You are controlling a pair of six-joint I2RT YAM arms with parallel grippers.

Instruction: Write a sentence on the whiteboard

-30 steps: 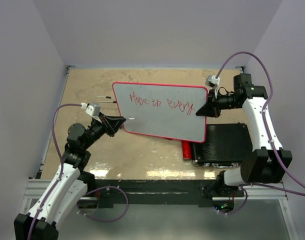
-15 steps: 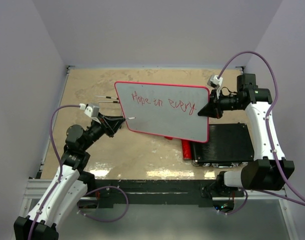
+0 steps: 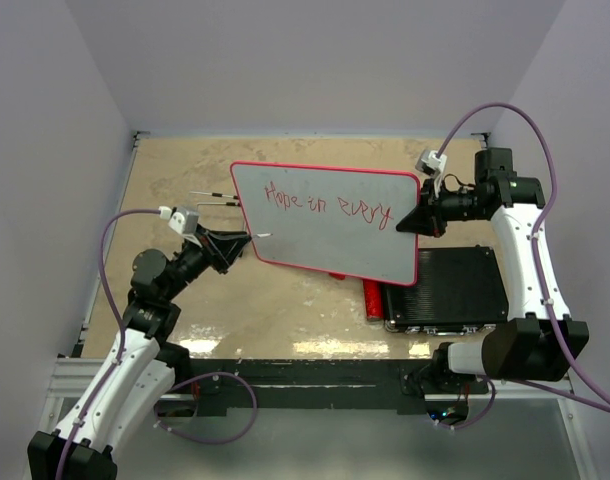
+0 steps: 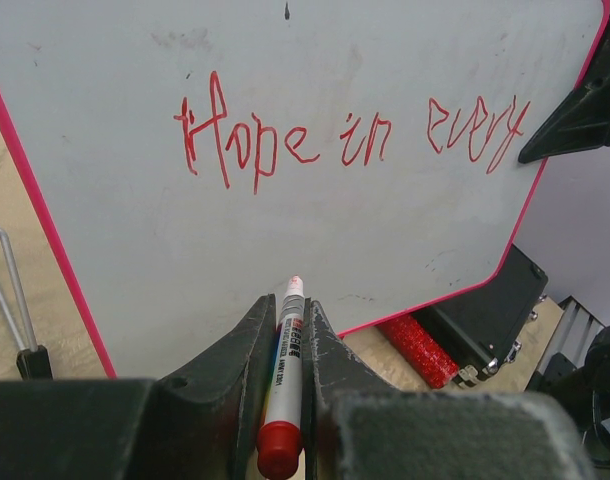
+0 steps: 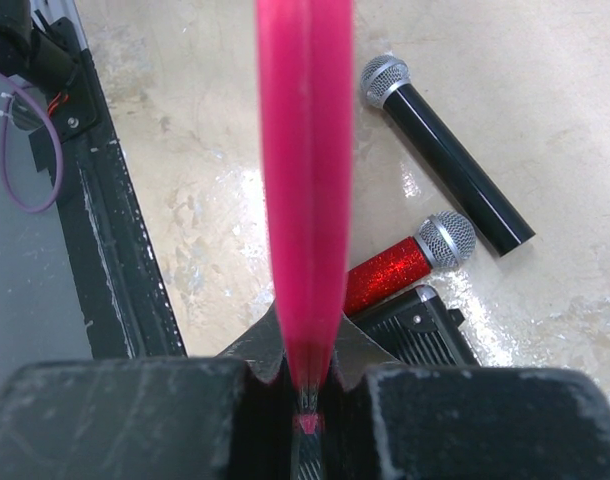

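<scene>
The whiteboard (image 3: 325, 235) with its thin red frame is held tilted above the table. My right gripper (image 3: 403, 222) is shut on its right edge; in the right wrist view that edge (image 5: 305, 180) runs up as a pink strip from between the fingers of the right gripper (image 5: 307, 340). The sentence (image 3: 328, 205) reads "Hope in every" in red, one line (image 4: 350, 135). My left gripper (image 3: 247, 240) is shut on a red-capped marker (image 4: 285, 370). The marker's tip is at the board face (image 4: 165, 250) below "Hope"; I cannot tell whether it touches.
A black ribbed case (image 3: 455, 290) lies at the right under the board's corner, with a red glitter microphone (image 5: 390, 272) beside it and a black microphone (image 5: 445, 160) further off. Thin black-tipped metal rods (image 3: 210, 197) lie left of the board.
The board and my right gripper shifted slightly to the right a second ago, the right arm's elbow rising; since half a second ago nothing has moved. The left gripper holds still.
</scene>
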